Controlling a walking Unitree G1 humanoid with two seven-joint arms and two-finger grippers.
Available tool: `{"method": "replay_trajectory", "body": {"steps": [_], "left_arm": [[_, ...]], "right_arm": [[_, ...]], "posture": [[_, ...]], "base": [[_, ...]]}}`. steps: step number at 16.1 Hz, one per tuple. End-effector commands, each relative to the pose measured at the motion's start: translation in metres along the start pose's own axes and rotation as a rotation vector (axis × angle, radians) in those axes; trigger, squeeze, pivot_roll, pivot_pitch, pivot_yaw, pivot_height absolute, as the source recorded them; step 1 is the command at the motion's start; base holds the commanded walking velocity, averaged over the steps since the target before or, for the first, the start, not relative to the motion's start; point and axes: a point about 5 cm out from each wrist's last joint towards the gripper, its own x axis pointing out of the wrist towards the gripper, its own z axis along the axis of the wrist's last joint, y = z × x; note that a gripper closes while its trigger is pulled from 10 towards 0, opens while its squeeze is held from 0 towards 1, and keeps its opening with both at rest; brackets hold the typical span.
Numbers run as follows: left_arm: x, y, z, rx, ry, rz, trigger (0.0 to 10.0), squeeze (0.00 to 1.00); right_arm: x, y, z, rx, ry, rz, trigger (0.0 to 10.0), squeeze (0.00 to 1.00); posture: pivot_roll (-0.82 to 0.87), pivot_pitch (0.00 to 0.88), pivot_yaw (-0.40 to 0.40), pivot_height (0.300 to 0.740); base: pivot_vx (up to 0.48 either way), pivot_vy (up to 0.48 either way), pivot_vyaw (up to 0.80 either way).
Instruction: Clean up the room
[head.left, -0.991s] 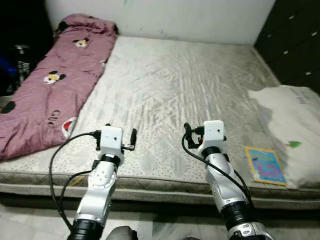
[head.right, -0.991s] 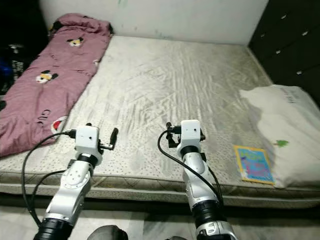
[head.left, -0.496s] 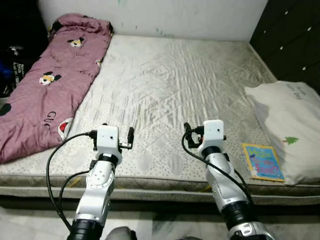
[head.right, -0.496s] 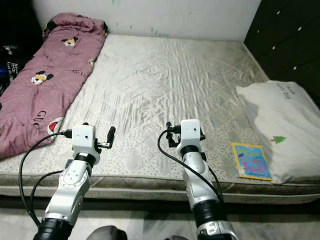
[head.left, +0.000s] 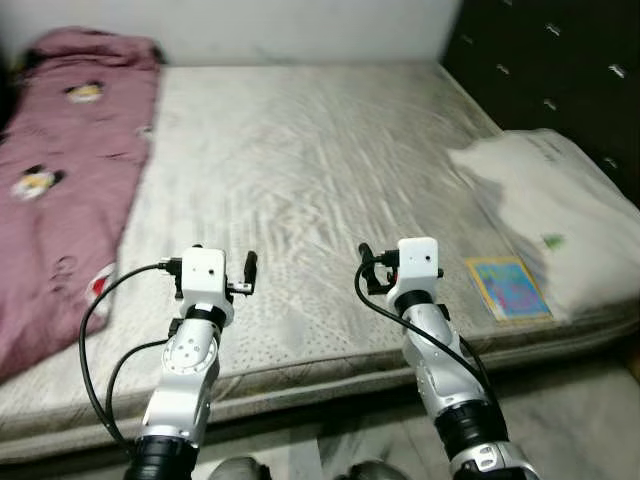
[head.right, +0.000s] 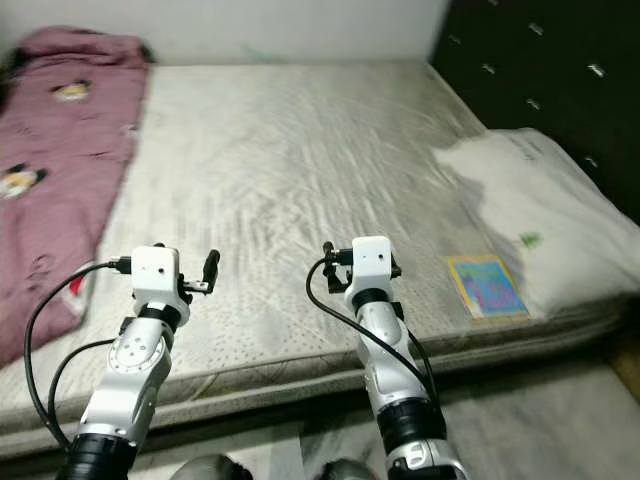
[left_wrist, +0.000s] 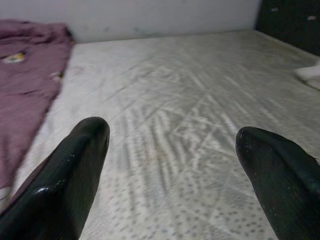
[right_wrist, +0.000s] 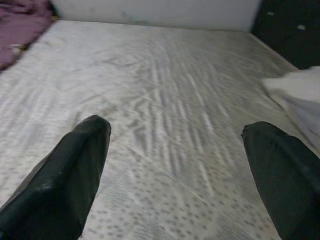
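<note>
Presently we stand at the side of a bare mattress (head.left: 300, 150), both arms raised over its near edge and nothing held. Our left gripper (left_wrist: 170, 165) and right gripper (right_wrist: 175, 165) each have their fingers spread wide apart above the quilted surface. The items to tidy, as we judge them, lie apart: a colourful book (head.left: 507, 287) at three o'clock, touching the white pillow (head.left: 535, 205) at two o'clock, and a maroon quilt (head.left: 55, 190) at ten o'clock. We judge the book the nearest target; we should square up to it first, then bring the right gripper down over its free edge, clear of the pillow.
</note>
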Motion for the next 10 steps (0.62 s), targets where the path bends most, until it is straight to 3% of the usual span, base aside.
{"method": "replay_trajectory", "body": {"steps": [1,6,10], "left_arm": [[-0.0013,-0.001,-0.0011,0.008,0.007,-0.014,10.0,0.0],[-0.0006,-0.0012,0.0004,0.005,-0.005,-0.012,10.0,0.0],[-0.0009,-0.0001,-0.0001,0.014,-0.001,0.002,10.0,0.0]], "right_arm": [[0.0007,-0.0038,0.0013,0.007,0.001,-0.016,10.0,0.0],[0.0011,-0.0033,0.002,0.006,-0.003,-0.008,10.0,0.0],[0.0007,-0.0015,0.0046,-0.003,-0.024,0.003,10.0,0.0]], "posture": [[0.11,0.0,-0.039,0.74],[0.11,0.0,-0.039,0.74],[0.11,0.0,-0.039,0.74]], "base": [[0.0,0.48,0.0],[0.0,0.466,0.0],[0.0,0.0,0.13]]}}
